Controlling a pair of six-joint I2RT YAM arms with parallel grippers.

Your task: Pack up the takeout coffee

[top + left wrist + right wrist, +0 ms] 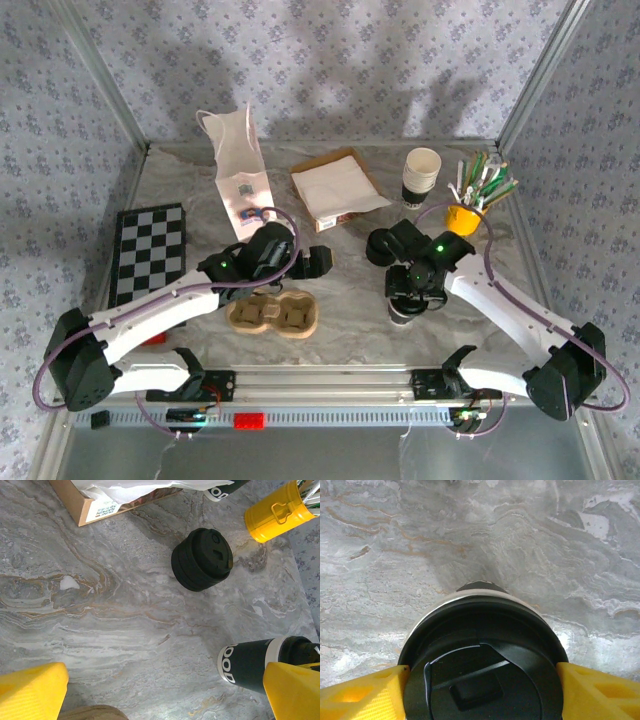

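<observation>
Fingers of the right end effector (482, 675) sit on either side of the small cream-and-black paper coffee cup (480, 630) with a round black plastic lid. They touch the lid's rim on both sides, which looks like a grip, though how firm I cannot tell. The coffee cup stands upright on the marbled grey bench (350, 295), long axis vertical, directly below that end effector, so the right arm is plainly nearer. The left end effector (162, 692) hangs wide open and holds nothing.

The brown moulded-pulp two-well carrier (273, 316) lies to the cup's left, with bare bench between. Close behind the cup is the squat black stack of lids (202, 559). Farther back stand the yellow tin of stirrers (462, 217), the stack of lidless paper cups (421, 177), the flat cardboard box of napkins (338, 190) and the white paper bag (240, 175). The left arm, above the carrier's far side, is likeliest to crowd a sideways carry.
</observation>
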